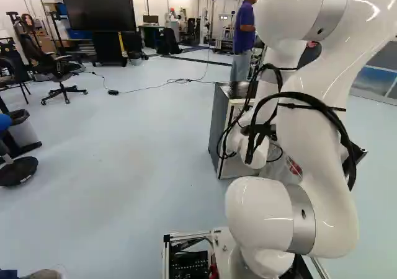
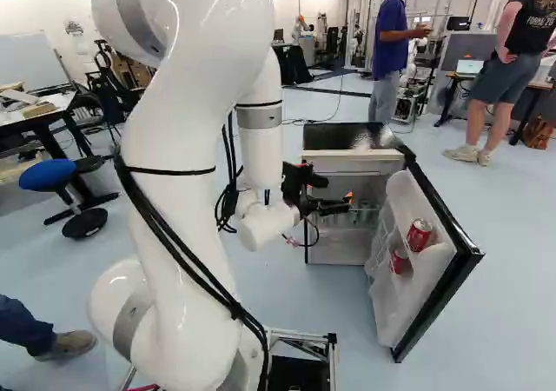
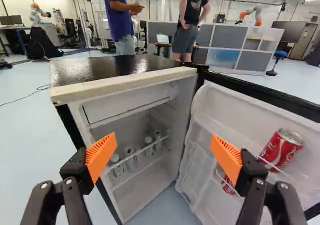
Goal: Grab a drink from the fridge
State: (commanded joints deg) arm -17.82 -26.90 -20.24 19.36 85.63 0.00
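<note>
You had the end effector (image 3: pixel 162 147) facing the open fridge (image 3: pixel 125 85), its fingers apart, presumably for receiving one drink, with pale cans (image 3: pixel 131 161) on the shelf ahead and red cans (image 3: pixel 282 150) kept beside it by the door (image 3: pixel 230 105).

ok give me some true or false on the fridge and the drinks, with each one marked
1. The fridge has its door open. True.
2. The hand is gripping a can. False: it is open and holds nothing.
3. The upper red can and the lower red can both sit in the door. True.
4. Only the door holds drinks. False: several pale containers stand inside the fridge's main compartment.
5. The top of the fridge is black and glossy. True.
</note>
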